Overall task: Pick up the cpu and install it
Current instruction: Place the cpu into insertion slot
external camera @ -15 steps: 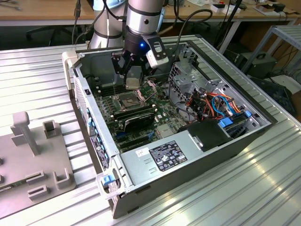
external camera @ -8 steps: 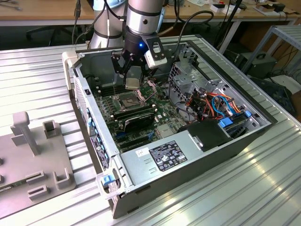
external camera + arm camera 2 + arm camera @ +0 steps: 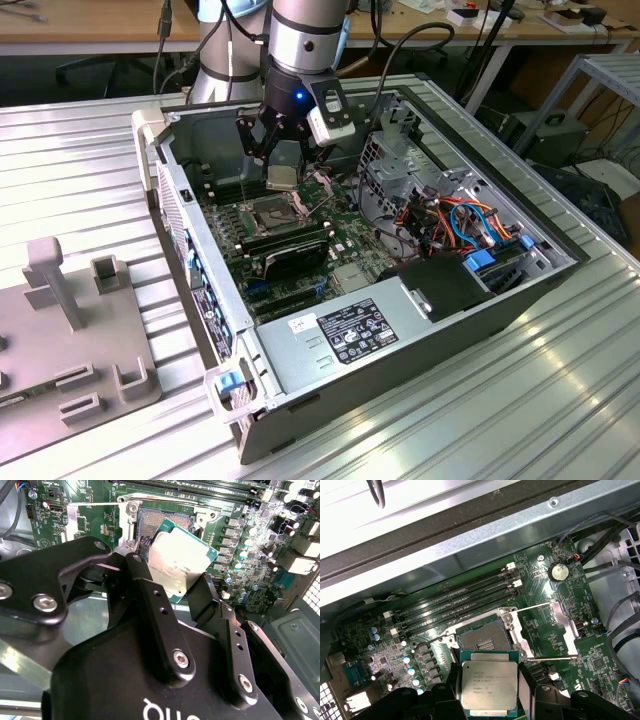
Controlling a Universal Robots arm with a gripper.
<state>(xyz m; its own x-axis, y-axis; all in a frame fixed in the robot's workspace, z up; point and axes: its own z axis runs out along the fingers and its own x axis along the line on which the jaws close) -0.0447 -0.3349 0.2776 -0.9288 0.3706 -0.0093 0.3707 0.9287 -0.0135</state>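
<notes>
Open computer case (image 3: 400,330) seen whole in the exterior view, bare socket (image 3: 484,641) with frame swung open seen in the first wrist view, cpu (image 3: 488,689) clamped between the gripper (image 3: 281,168) fingers, held close over the socket.

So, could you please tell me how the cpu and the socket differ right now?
The cpu is gripped in the hand, off the board; the socket is fixed on the board. The cpu has a silver-grey metal top; the socket is dark. The socket is empty, with its metal frame swung open; the cpu is not yet in it. Both are square, with a similar outline.
</notes>
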